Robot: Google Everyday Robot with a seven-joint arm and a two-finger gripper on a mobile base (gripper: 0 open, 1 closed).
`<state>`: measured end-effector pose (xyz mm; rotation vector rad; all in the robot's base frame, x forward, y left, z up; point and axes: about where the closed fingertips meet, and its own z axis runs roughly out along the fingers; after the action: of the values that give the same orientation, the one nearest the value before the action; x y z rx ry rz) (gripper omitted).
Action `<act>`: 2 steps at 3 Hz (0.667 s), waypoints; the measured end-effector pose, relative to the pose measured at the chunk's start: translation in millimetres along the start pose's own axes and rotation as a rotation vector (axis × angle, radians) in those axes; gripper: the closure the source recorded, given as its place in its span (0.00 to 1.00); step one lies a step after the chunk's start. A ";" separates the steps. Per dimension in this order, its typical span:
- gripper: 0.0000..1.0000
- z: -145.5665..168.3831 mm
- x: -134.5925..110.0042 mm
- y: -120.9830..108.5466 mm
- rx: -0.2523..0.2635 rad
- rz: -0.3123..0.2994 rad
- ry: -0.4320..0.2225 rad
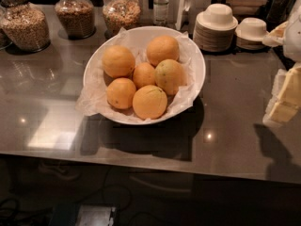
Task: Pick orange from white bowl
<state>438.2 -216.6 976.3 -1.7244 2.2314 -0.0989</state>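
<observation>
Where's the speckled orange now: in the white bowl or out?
In. The speckled orange sits among five others in the white bowl; the pincer is at the right edge, apart.

Orange (pixel 169 76) — dull yellow-green, dark-specked; white bowl (pixel 201 74); cream gripper (pixel 286 100) — right edge.

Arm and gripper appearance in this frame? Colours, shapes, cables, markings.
The gripper sits at the right edge, mostly cropped: blocky, pale cream-yellow segments with whitish edges. Above it is a rounded white arm housing. No cables or markings show.
</observation>
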 end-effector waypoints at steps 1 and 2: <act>0.00 0.0 -0.1 0.0 0.000 0.000 0.000; 0.00 3.2 -18.5 -1.5 -0.024 -0.046 -0.058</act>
<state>444.6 -198.9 977.5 -1.7683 2.1604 -0.0326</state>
